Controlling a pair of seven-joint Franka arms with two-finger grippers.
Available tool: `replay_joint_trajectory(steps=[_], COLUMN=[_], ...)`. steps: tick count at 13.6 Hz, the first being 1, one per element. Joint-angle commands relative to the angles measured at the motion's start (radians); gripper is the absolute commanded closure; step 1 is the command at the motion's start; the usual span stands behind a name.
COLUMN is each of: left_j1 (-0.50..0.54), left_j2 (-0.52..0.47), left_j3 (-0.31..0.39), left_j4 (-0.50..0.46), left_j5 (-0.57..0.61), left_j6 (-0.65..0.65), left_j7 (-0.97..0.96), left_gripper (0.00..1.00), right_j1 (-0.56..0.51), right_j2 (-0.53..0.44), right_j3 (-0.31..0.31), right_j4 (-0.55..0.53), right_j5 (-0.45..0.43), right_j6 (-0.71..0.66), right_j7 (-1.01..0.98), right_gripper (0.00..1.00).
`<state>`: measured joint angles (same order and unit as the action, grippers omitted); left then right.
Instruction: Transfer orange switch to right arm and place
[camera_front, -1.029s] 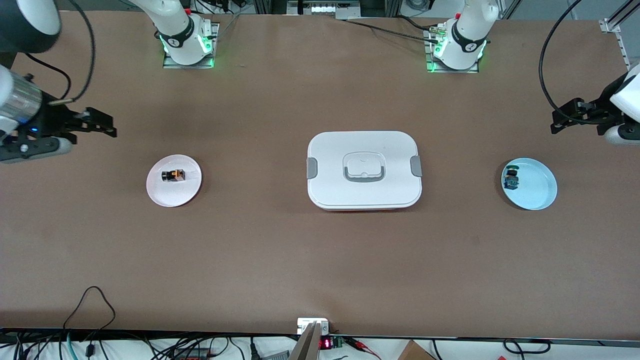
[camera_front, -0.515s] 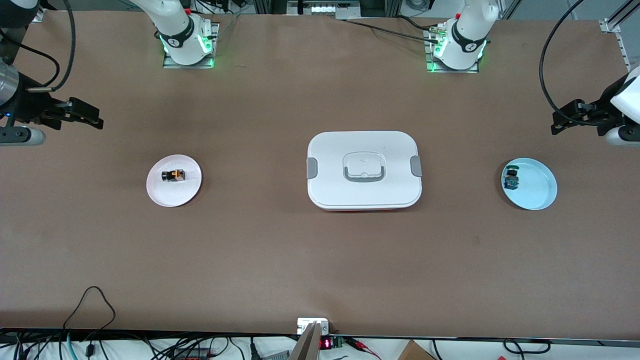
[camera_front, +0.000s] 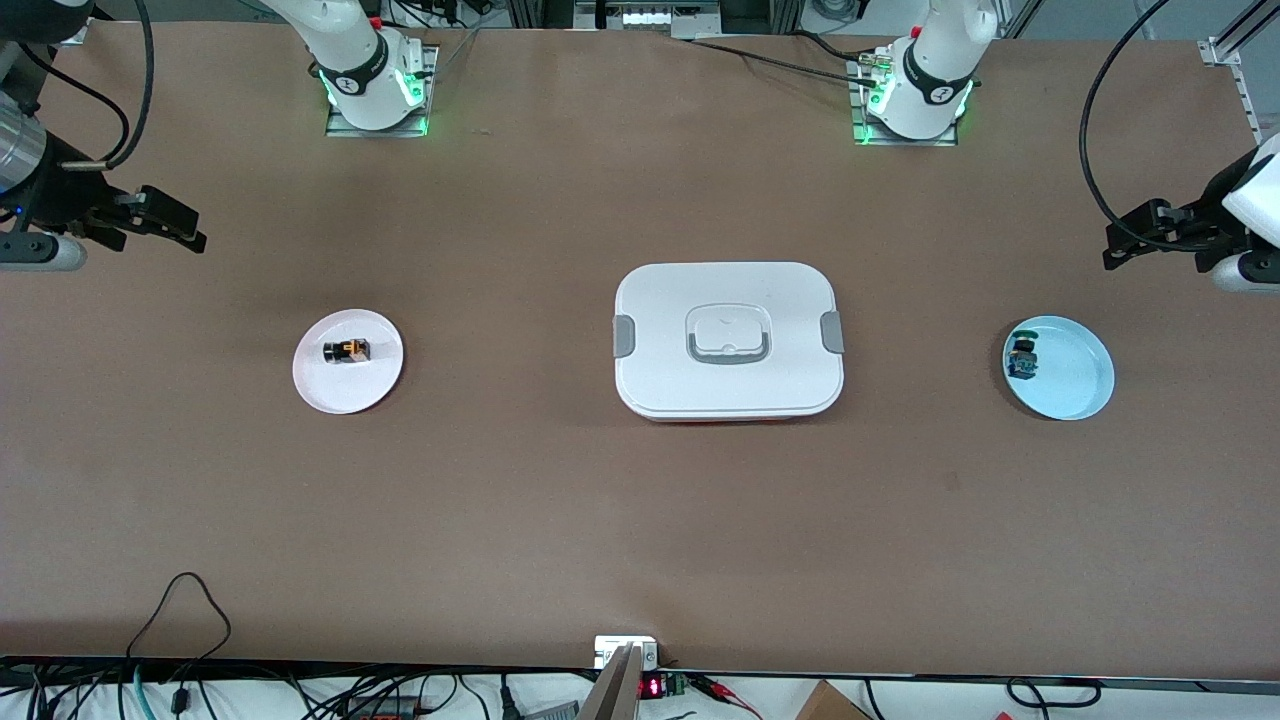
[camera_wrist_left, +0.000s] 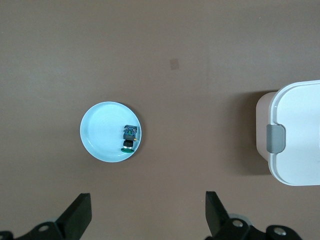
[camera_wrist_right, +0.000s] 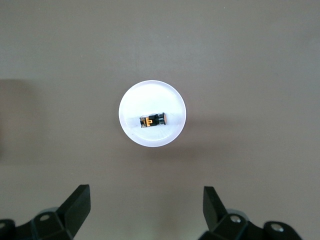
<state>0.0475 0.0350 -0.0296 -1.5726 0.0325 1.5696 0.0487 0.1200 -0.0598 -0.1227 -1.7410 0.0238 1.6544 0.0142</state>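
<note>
Below the right hand (camera_wrist_right: 145, 212), fingers spread wide and empty, orange switch (camera_wrist_right: 152, 120) lies on its side on a white plate (camera_wrist_right: 172, 132). Looks light, rigid, tiny; pinch across the black body. Left hand (camera_wrist_left: 147, 215) waits, wide.

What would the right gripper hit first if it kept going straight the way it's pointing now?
Probably the bare brown table. The open right gripper points down at the tabletop just short of the white plate holding the orange switch; depth is unclear, but nothing else shows in that line.
</note>
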Motion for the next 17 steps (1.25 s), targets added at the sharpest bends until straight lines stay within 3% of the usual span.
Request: replay_joint_trajectory(steps=[1, 7, 17], left_j1=[0.006, 0.006, 0.005], left_j2=[0.016, 0.016, 0.016], left_j3=[-0.004, -0.006, -0.007], left_j4=[0.034, 0.034, 0.037], left_j5=[-0.005, -0.005, -0.005], left_j6=[-0.02, -0.019, -0.019], left_j7=[-0.004, -0.003, -0.003], left_gripper=[0.0, 0.0, 0.0], right_j1=[-0.019, -0.016, -0.016], right_j2=[-0.018, 0.006, 0.006], right_j3=[0.014, 0.012, 0.012], right_j4=[0.03, 0.092, 0.095], right_j5=[-0.013, -0.059, -0.051], right_j6=[-0.025, -0.077, -0.091], right_j7=[-0.031, -0.036, -0.037], right_gripper=[0.0, 0.0, 0.0])
